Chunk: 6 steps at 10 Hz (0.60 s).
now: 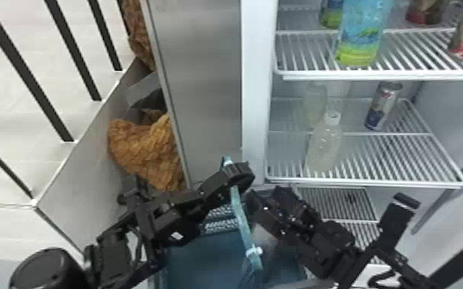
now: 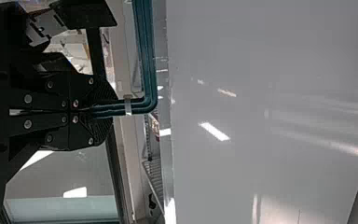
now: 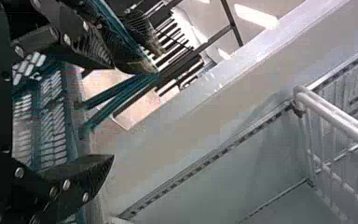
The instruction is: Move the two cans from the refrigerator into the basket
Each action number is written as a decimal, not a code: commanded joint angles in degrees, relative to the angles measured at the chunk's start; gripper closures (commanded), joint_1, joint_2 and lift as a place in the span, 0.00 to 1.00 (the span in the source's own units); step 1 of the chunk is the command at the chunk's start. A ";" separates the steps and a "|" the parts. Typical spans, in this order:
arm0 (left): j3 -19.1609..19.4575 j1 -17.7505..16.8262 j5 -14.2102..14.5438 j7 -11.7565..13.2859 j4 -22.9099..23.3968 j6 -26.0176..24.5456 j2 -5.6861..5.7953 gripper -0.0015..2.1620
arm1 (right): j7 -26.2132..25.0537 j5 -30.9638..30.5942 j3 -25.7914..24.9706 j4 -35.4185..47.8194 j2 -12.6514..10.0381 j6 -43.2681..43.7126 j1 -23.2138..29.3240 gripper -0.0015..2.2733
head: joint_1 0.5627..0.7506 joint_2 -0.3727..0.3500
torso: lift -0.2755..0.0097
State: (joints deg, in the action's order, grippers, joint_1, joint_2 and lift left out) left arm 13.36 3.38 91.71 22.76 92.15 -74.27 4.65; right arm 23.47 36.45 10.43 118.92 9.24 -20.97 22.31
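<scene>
Head view: a shiny cylindrical can [image 1: 383, 105] on wire shelf [image 1: 365, 180], beyond spread right pincer [image 1: 268, 195]; left pincer [image 1: 233, 173] pinches slim teal handle [image 1: 244, 226]

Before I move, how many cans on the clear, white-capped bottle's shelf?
1: slim silver-and-blue metal can, right rear of the white wire shelf. More may hide behind the bottle.

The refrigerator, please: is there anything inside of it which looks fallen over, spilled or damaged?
Nothing stands out. The can and the white-capped bottle stand on the middle shelf, and the blue-green bottle stands on the upper shelf; I see no spill or damage. The can's slight lean is probably only the camera's angle.
</scene>
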 commanded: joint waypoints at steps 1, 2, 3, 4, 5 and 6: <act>0.01 -0.01 0.04 0.09 0.02 0.02 0.01 0.55 | -0.01 0.00 -1.75 0.54 -0.36 2.41 0.75 0.05 | 0.70 0.60 | 0.20; 0.01 -0.01 0.04 0.09 0.02 0.02 0.01 0.55 | 0.17 -0.23 -3.58 1.38 -0.71 3.96 1.59 0.06 | 0.70 0.58 | 0.20; 0.01 0.13 0.04 0.09 0.02 0.02 0.01 0.55 | 0.26 -1.03 -5.75 2.93 -1.06 4.80 2.86 0.06 | 0.70 0.57 | 0.20; 0.01 0.13 0.15 0.09 0.02 0.02 -0.08 0.55 | 0.26 -2.40 -8.38 4.90 -1.59 4.94 4.69 0.06 | 0.70 0.53 | 0.20; 0.01 0.27 0.15 0.09 0.02 0.02 0.01 0.55 | 0.17 -3.09 -11.35 6.30 -2.29 5.22 6.51 0.06 | 0.70 0.49 | 0.20; 0.12 0.56 0.38 0.09 0.02 0.02 0.01 0.55 | 0.17 -4.11 -14.20 7.01 -3.08 5.22 7.64 0.06 | 0.70 0.44 | 0.20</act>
State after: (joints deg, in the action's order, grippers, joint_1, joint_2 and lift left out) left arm 13.44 3.78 91.98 22.86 92.16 -74.24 4.62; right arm 23.63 32.84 -2.24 125.44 6.56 -15.79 29.23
